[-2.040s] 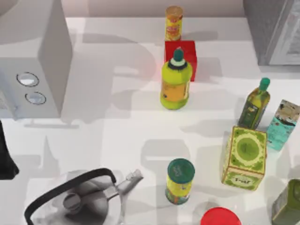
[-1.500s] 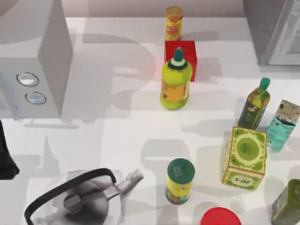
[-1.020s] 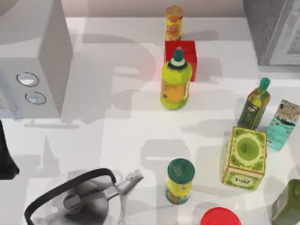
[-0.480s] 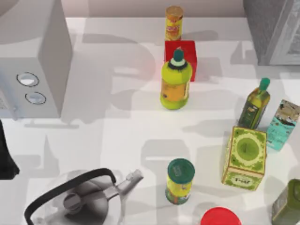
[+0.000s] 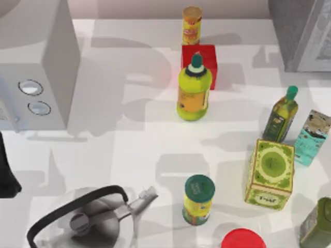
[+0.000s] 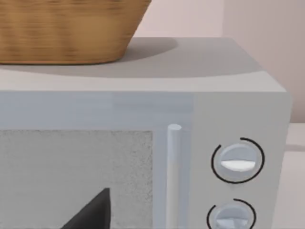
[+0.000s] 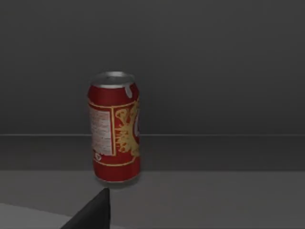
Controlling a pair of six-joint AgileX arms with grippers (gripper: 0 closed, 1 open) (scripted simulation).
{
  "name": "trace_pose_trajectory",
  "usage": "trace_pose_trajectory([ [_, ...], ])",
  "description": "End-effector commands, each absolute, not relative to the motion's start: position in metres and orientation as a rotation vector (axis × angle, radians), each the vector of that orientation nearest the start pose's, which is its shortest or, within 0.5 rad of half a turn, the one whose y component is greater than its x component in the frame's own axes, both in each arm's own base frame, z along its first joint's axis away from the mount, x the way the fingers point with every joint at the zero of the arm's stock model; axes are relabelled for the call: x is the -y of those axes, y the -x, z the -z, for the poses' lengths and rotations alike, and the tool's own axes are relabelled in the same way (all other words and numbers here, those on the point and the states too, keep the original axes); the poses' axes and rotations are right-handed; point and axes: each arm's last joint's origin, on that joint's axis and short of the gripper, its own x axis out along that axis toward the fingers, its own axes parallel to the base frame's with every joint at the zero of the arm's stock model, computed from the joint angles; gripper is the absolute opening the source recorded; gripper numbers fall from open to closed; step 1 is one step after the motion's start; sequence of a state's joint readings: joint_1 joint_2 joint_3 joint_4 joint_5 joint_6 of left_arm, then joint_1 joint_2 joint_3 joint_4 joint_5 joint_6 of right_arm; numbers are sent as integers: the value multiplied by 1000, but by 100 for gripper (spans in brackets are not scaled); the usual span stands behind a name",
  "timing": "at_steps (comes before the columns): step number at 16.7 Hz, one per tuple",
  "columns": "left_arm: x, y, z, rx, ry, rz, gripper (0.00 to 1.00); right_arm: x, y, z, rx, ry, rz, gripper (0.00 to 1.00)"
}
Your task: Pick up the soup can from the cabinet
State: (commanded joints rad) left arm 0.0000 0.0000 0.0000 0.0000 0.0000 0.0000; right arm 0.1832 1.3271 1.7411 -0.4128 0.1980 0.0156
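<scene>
The soup can (image 7: 114, 128), red with gold print and a silver top, stands upright on a shelf inside the dark cabinet (image 7: 214, 191). A dark part of my right gripper (image 7: 95, 212) points toward it from a short distance, not touching. In the top view the grey cabinet (image 5: 302, 31) is at the table's far right corner. My left arm (image 5: 6, 173) is parked at the left edge, and a dark part of its gripper (image 6: 93, 212) faces the microwave.
A microwave (image 5: 36, 67) with a wicker basket (image 6: 66, 28) on top stands far left. Kettle (image 5: 88, 219), yellow bottle (image 5: 194, 90), red box (image 5: 207, 57), green-lidded can (image 5: 198, 199), oil bottle (image 5: 282, 114), teal carton (image 5: 314, 137) and green tea box (image 5: 270, 174) crowd the table.
No object on the table has moved. The far right of the table beside the cabinet looks as bright as before.
</scene>
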Motion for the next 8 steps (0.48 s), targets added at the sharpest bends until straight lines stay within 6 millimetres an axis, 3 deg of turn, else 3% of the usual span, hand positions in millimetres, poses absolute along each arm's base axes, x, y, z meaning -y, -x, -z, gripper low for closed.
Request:
trace_pose_trajectory([
  [2,1,-106,-160,0,0,0,100,-55,-268,-509,13,-2,2,100],
  [6,1,-106,-160,0,0,0,100,-90,-319,-488,1,4,10,100],
  [8,1,-106,-160,0,0,0,100,-102,-330,-483,10,2,12,100],
])
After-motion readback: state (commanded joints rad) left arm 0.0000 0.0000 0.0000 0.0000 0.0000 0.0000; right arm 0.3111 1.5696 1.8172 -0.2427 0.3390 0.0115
